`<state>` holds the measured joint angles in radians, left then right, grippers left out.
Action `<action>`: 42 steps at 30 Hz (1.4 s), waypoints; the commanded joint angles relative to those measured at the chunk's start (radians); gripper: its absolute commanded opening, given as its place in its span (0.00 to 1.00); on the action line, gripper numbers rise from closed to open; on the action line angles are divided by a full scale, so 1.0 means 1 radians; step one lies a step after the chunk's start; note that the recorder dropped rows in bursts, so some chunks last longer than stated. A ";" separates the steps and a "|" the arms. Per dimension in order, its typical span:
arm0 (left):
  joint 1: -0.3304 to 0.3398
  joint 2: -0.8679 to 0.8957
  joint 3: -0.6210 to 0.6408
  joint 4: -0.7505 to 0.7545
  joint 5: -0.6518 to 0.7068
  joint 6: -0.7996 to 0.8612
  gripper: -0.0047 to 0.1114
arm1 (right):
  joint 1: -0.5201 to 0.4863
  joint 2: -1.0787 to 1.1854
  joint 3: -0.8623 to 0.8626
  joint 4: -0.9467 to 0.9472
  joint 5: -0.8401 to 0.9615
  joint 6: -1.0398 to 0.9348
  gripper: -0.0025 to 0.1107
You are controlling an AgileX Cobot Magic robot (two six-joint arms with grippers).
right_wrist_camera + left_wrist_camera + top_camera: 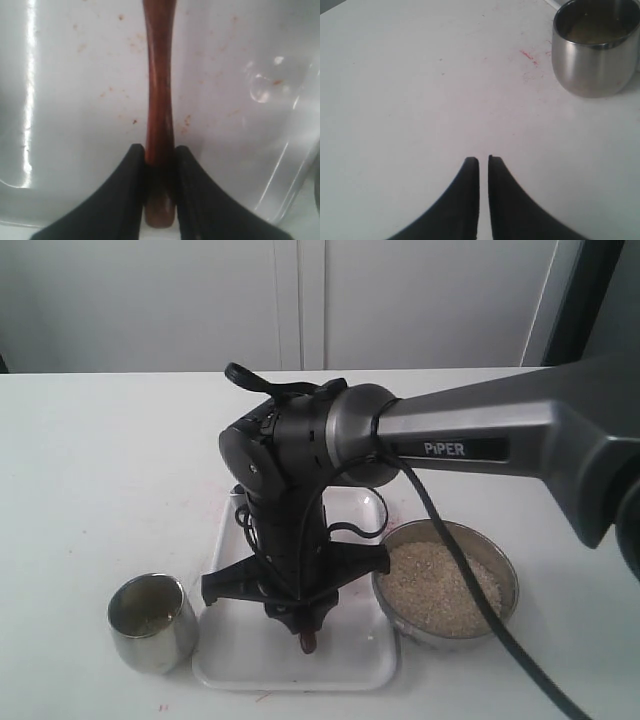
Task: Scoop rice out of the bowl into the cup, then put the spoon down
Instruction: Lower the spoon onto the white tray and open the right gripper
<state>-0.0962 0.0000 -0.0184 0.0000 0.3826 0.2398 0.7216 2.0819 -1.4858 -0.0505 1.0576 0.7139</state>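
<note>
The left gripper (483, 161) shows only in its own wrist view. Its two dark fingers are drawn almost together, with a thin slit between them and nothing in it, low over the bare white table (395, 100). The cup (596, 50) stands upright ahead of those fingertips and off to one side, well apart from them. A few faint reddish smears (527, 56) mark the table between (nearer the cup than the fingers). Something pale lies in the bottom of the cup; it is too dim to say for sure that it is rice.

In the exterior view the cup stands to the left of the right gripper (308, 625), just beside the left edge of a white tray (240, 660). The right gripper points downward over the tray. Its fingers are pinched on the slim handle of the spoon (159, 75), one on each side. From outside, only a reddish-brown stub shows under the fingertips. In the right wrist view the handle runs straight out ahead from between the fingers over the tray floor, which is speckled with small brownish marks (the spoon's oval end is out of the picture). Whether the spoon touches the tray cannot be told.

To the right of this gripper the bowl (497, 555) sits on the table just beside the tray's right edge. The rice (440, 585) lies in it as a pale, grainy heap.
</note>
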 commanded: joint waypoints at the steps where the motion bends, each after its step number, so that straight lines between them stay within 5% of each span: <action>1: -0.005 0.000 0.008 -0.006 0.052 -0.005 0.16 | -0.006 -0.005 -0.007 -0.036 0.015 0.006 0.10; 8: -0.005 0.000 0.008 -0.006 0.052 -0.005 0.16 | -0.006 -0.005 -0.007 -0.035 0.017 0.006 0.25; 27: -0.005 0.000 0.008 -0.006 0.052 -0.005 0.16 | -0.004 -0.178 -0.027 0.012 0.164 -0.206 0.25; 42: -0.005 0.000 0.008 -0.006 0.052 -0.005 0.16 | 0.019 -0.614 0.110 0.057 0.164 -0.288 0.02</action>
<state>-0.0962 0.0000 -0.0193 0.0000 0.3847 0.2398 0.7385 1.5511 -1.4273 0.0000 1.2167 0.4526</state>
